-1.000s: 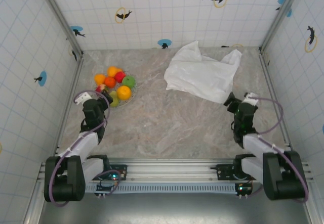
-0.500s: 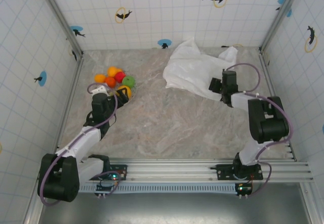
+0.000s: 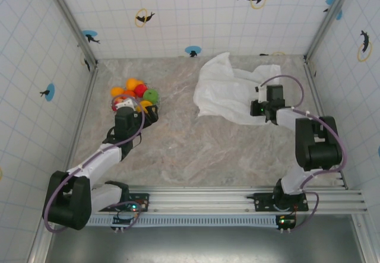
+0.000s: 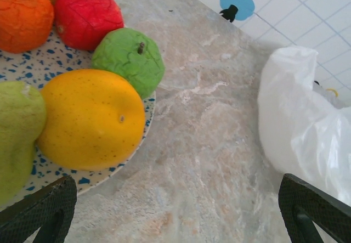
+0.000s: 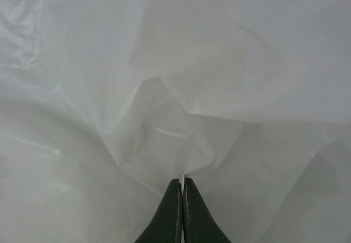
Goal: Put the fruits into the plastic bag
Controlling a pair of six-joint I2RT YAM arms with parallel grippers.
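Fruits sit on plate before left pincer, spread wide; right pincer clamped on plastic bag.

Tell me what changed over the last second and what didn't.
The right gripper moved left and down onto the plastic bag and shut on a fold of it. The left gripper, open, moved right to the edge of the plate beside the fruits. The fruits stayed on the plate; none taken.

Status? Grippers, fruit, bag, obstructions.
Left gripper open, beside the fruits. Right gripper shut on plastic bag fold. Fruits on speckled plate, none bagged. Nothing between plate and bag.
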